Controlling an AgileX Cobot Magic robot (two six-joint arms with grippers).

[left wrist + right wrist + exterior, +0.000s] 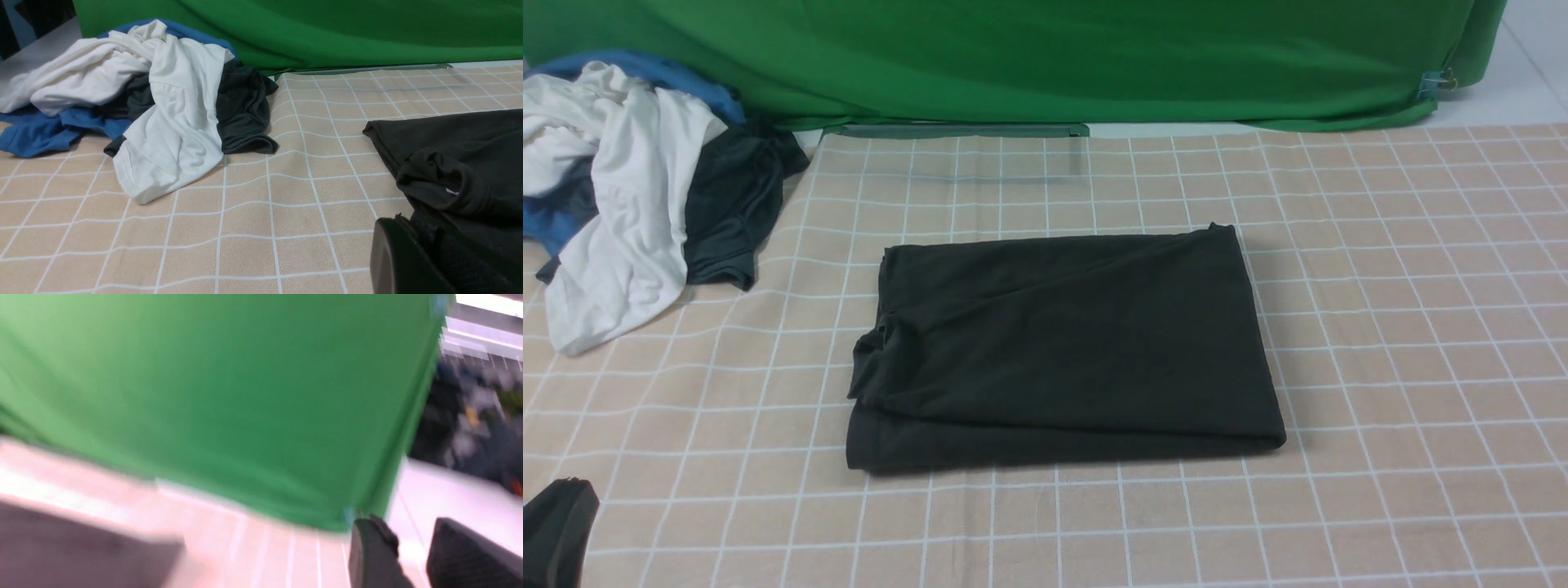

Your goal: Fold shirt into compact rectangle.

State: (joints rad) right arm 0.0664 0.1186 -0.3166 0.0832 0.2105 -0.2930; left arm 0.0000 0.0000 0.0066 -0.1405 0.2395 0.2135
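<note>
The black shirt [1062,343] lies folded into a rough rectangle in the middle of the checked tablecloth, with its collar end on the left. The left wrist view shows that collar edge of the shirt [470,163] close up. My left gripper [560,531] sits low at the near left corner, apart from the shirt. Its fingers [414,228] are pressed together and hold nothing. My right gripper [408,539] is outside the front view. In its blurred wrist view the two fingers stand apart with nothing between them, and the shirt [81,551] is a dark patch off to one side.
A pile of white, blue and dark grey clothes [629,204] lies at the far left of the table, also seen as the pile [155,106] in the left wrist view. A green backdrop [1013,57] hangs along the far edge. The beige checked tablecloth [1405,327] covers the table.
</note>
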